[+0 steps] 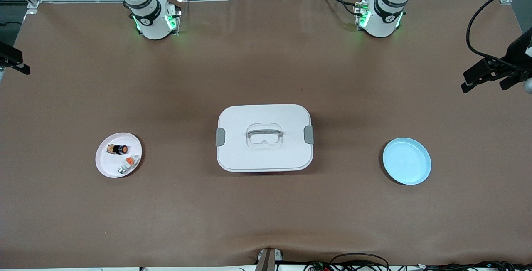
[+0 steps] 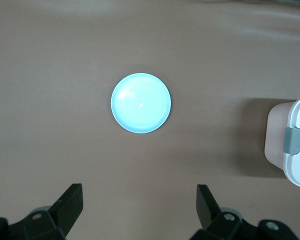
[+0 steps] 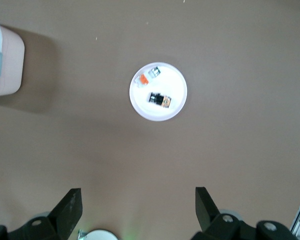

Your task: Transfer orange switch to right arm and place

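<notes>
The orange switch [image 1: 119,149], a tiny black cylinder with a round orange face, lies on its side on a white plate [image 1: 106,167] toward the right arm's end of the table. It also shows in the right wrist view [image 3: 160,99] on the same plate [image 3: 140,107]. My right gripper [image 3: 138,210] is open and empty, high over bare table between its base and that plate. My left gripper [image 2: 139,210] is open and empty, high over bare table beside the blue plate [image 2: 141,103]. Both grippers show in the front view.
A grey-white piece with an orange tab [image 1: 129,162] and a small grey piece [image 1: 122,170] share the white plate. A white lidded box [image 1: 264,137] with a handle stands mid-table. The empty blue plate [image 1: 406,161] lies toward the left arm's end. My black grippers [image 1: 494,71] overhang both table ends.
</notes>
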